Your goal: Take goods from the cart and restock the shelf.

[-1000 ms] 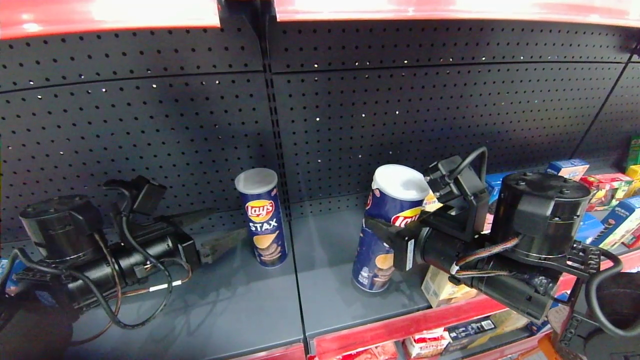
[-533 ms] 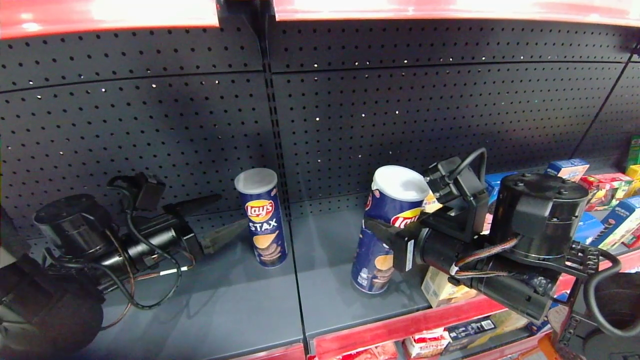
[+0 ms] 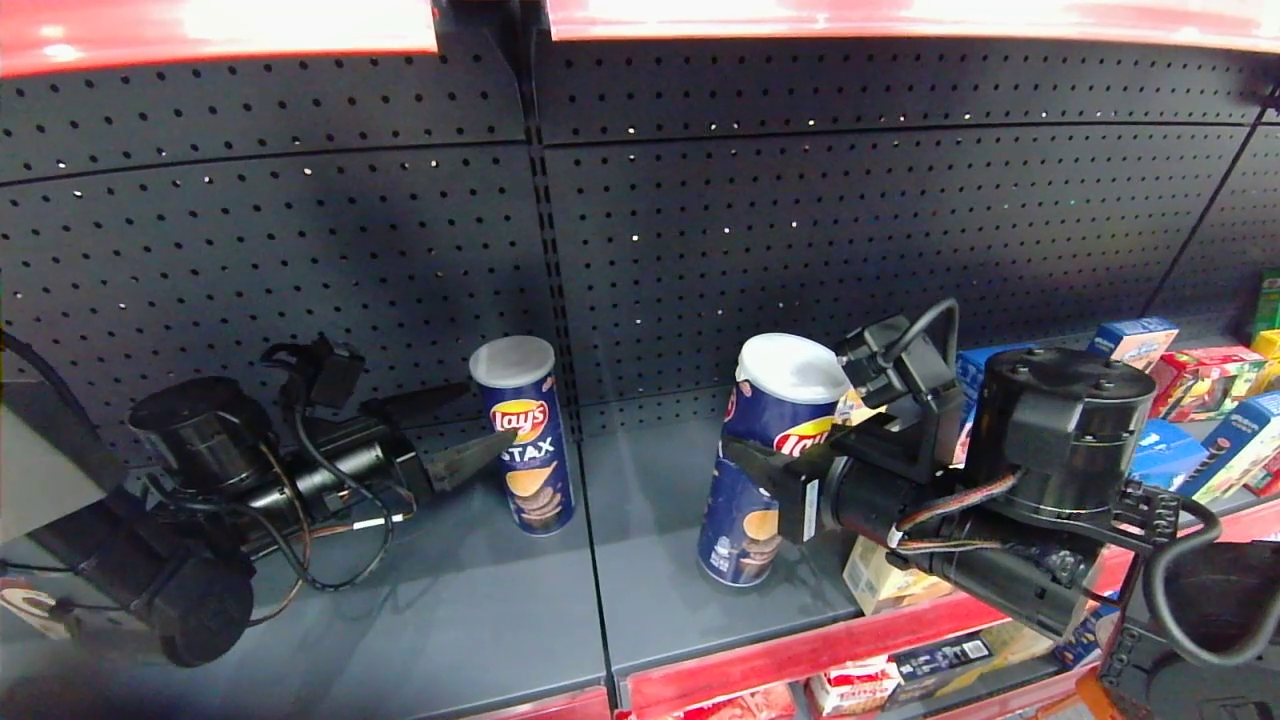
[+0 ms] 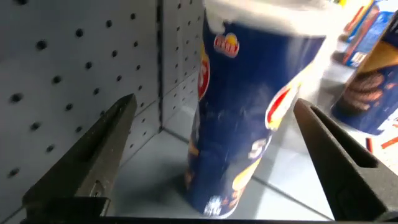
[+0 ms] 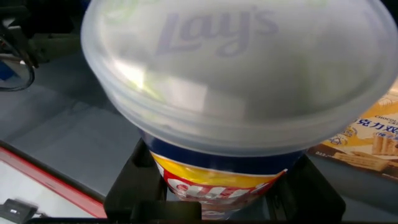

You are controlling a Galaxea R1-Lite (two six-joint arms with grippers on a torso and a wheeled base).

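Head view has two blue chip cans on the grey shelf board in front of the dark pegboard. The standing can is upright near the seam between the two shelf bays, in the same spot as one second ago. The left gripper has moved in from the left since then. Its lower fingertip was already at the can's left edge a second ago, and now it reaches across the can's side at label height. Left wrist view shows this gripper spread wide, one finger on each side of the standing can, with a gap left between each finger and the can wall. The right gripper is clamped around the middle of the held can, which leans with its white lid toward the right and its base low over the shelf board; whether the base touches the board cannot be told. Compared with a second ago, this can and the right arm have shifted slightly to the left. Right wrist view looks onto the held can from above its lid, with the right gripper closed on the body below. A yellow box lies just beside the held can, and blue boxes stand farther right.
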